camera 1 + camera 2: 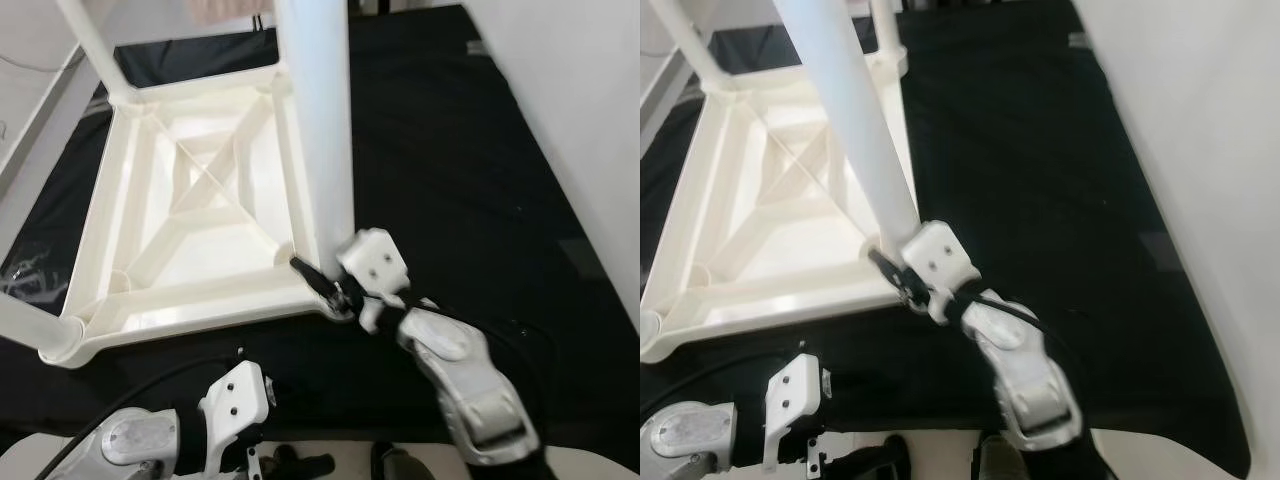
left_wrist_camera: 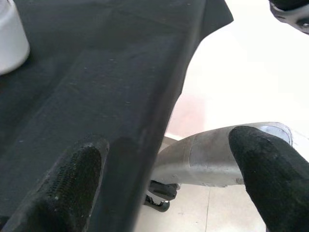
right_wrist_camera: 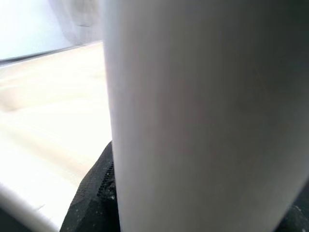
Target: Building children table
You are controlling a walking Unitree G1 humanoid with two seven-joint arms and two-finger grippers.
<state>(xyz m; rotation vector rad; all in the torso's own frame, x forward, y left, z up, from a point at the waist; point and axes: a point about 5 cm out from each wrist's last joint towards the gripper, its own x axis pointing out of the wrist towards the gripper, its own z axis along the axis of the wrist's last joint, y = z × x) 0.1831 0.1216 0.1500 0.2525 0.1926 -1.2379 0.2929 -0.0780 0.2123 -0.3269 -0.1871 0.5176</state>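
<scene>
**A:** Head view first: a white plastic tabletop (image 1: 190, 210) lies upside down on a black cloth (image 1: 450, 150), ribs facing up, with legs standing up out of its corners.

**B:** And the right gripper (image 1: 318, 278)?

**A:** Right at the near corner of the tabletop, at the foot of the thick white leg (image 1: 318, 120) that rises there. From the right wrist camera that leg (image 3: 203, 116) sits between the black fingers (image 3: 94, 193), so the jaws are clamped on it.

**B:** Another leg (image 1: 95, 45) slants up from the far left corner, I see.

**A:** Yes. Now the left gripper (image 2: 166, 179) hangs low by the front edge of the cloth, near the pale floor (image 2: 246, 72). Its jaws stand well apart, holding nothing.

**B:** And beside the cloth?

**A:** A white wall (image 1: 590, 120) along the right.
</scene>
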